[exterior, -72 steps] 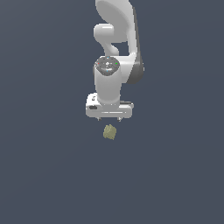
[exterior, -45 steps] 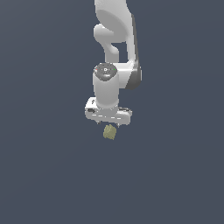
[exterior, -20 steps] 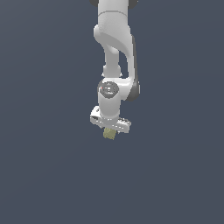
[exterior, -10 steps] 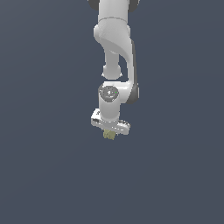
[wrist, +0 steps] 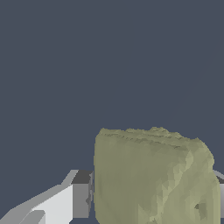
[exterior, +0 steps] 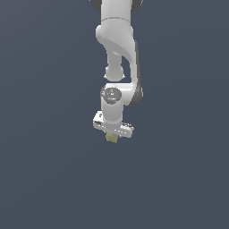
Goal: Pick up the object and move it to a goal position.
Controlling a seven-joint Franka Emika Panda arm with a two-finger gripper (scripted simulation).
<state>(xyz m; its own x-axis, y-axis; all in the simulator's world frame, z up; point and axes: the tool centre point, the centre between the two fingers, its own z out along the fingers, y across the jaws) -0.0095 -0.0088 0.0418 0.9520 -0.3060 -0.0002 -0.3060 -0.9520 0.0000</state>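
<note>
The small olive-yellow mottled cube (exterior: pixel 112 138) sits directly under the white gripper's bar, and only its lower part shows in the exterior view. My gripper (exterior: pixel 112 134) points straight down over it. In the wrist view the cube (wrist: pixel 148 175) fills the space between the two fingers. One finger (wrist: pixel 81 197) presses against one side, and a sliver of the other finger (wrist: pixel 221 197) shows at its opposite side. The gripper (wrist: pixel 155 199) is shut on the cube. The cube's underside is hidden.
The white arm (exterior: pixel 117 53) rises straight up behind the gripper to the top of the exterior view. A plain dark grey-blue surface (exterior: pixel 44 179) surrounds it on all sides.
The arm has lowered the gripper onto the cube, which once showed fully below the bar. The fingers now hold its sides. The cube has stayed in the same place.
</note>
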